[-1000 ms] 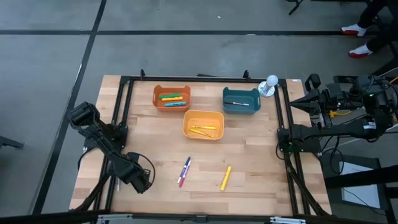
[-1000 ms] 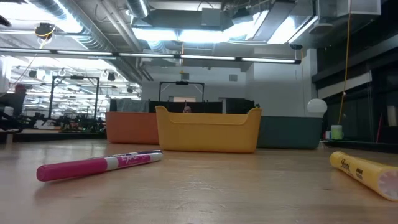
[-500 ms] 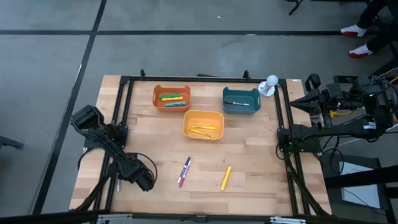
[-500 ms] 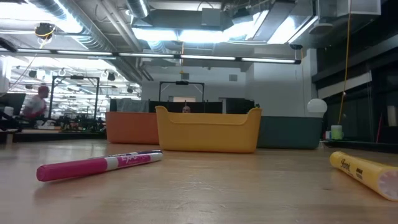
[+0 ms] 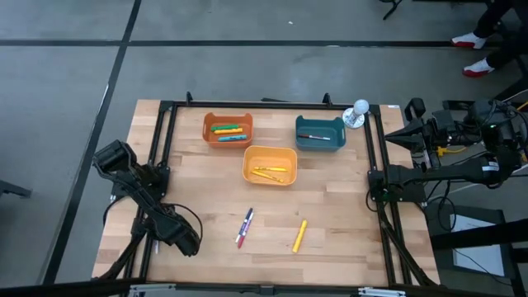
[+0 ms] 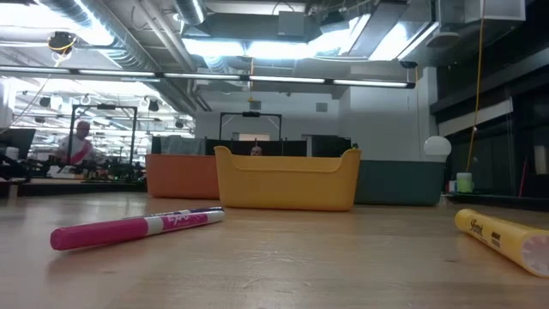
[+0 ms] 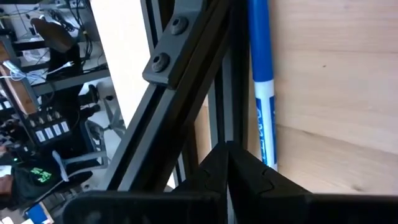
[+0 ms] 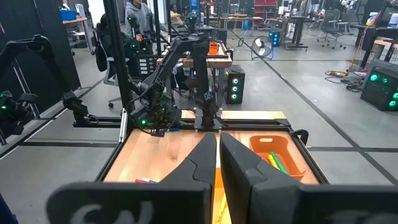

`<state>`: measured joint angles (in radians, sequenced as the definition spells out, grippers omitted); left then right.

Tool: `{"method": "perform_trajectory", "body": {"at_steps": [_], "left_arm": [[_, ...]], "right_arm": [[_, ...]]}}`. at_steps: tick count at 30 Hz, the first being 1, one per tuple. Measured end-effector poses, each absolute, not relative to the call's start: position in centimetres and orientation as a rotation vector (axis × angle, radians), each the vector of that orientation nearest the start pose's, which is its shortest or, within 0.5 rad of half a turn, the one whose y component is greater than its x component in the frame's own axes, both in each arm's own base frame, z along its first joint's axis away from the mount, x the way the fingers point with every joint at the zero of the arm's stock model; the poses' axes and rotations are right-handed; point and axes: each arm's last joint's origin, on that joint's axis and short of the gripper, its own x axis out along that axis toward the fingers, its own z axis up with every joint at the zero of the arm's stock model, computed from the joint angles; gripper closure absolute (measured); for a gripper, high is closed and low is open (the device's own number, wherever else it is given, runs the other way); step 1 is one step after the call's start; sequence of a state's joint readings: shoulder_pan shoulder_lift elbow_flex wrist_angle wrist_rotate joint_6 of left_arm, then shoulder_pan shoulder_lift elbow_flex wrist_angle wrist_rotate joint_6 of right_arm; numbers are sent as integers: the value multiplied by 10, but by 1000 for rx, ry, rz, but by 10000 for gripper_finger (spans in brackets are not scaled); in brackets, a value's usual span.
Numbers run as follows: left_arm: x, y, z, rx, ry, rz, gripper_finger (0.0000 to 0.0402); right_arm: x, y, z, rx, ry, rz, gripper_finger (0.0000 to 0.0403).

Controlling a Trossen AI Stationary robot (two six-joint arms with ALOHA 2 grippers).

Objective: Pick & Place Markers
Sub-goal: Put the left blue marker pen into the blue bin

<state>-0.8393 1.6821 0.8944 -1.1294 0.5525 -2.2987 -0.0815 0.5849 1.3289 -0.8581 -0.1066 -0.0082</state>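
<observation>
On the wooden table a pink marker, a blue marker [image 5: 245,227] [image 6: 137,228] and a yellow marker [image 5: 299,236] [image 6: 506,240] lie flat near the front. Other markers lie inside the orange bin [image 5: 228,129], yellow bin [image 5: 270,164] and teal bin [image 5: 320,132]. Another blue marker [image 7: 261,81] lies on the wood along the black left frame rail [image 7: 186,81]. My left gripper [image 5: 186,240] [image 7: 229,152] is low by that rail, shut, its tips right beside the blue marker. My right gripper [image 5: 384,139] [image 8: 217,146] waits shut at the table's right edge. My left gripper's shut fingertips [image 7: 245,171] lie along the blue marker's side near its printed barrel [image 7: 266,137], which stays flat on the table. Whether they touch it I cannot tell.
A black metal frame [image 5: 169,144] runs round the tabletop. A small white ball on a stand [image 5: 360,109] sits at the far right corner. Bare wood lies between the loose markers and the near edge. People and desks show in the room beyond.
My left arm has shifted slightly beside the left rail, its gripper edging toward the table's right and then back. The markers and bins have stayed put. A person has walked across the room behind.
</observation>
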Motion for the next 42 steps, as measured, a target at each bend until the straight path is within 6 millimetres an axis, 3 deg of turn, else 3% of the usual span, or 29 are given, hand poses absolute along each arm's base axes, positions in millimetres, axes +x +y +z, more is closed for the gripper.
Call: {"method": "perform_trajectory", "body": {"at_steps": [29, 42], "left_arm": [[142, -198, 121, -885, 1747, 1555, 400], [137, -195, 115, -874, 1752, 1532, 400]], "right_arm": [[35, 0, 448, 3, 113, 25, 379], [35, 0, 448, 3, 113, 25, 379]]}}
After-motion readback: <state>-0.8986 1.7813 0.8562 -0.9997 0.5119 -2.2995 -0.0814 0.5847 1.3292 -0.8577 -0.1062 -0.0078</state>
